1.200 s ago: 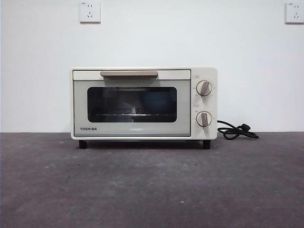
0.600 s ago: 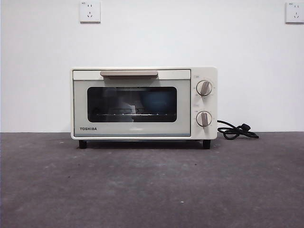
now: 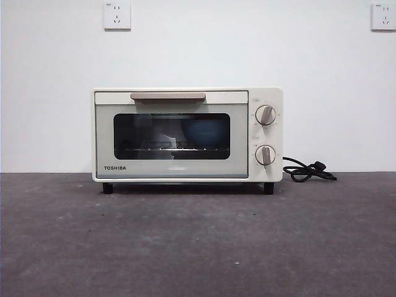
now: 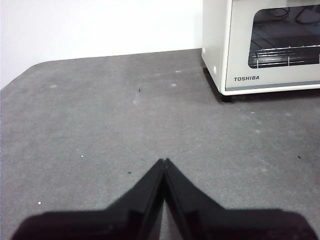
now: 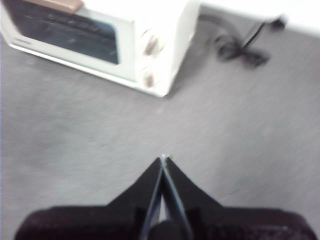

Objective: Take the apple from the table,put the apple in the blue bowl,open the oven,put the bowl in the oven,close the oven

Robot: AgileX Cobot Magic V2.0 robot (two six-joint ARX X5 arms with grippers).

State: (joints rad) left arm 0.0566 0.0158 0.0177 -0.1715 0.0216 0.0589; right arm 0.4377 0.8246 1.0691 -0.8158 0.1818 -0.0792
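Note:
The cream-white oven (image 3: 173, 168) stands at the back of the table (image 3: 198, 247) with its door closed and the beige handle (image 3: 167, 96) at the top. Through the dark glass I make out the blue bowl (image 3: 206, 132) on the rack, right of the middle. The apple is hidden. My left gripper (image 4: 164, 161) hovers shut and empty over bare table, off the oven's (image 4: 260, 77) left front corner. My right gripper (image 5: 163, 157) is also shut and empty, above the table in front of the oven's (image 5: 165, 30) knob side; that view is blurred.
A black cord (image 3: 307, 171) with its plug lies coiled on the table to the right of the oven, also seen as the cord (image 5: 240, 50) in the right wrist view. A white wall with two sockets stands close behind.

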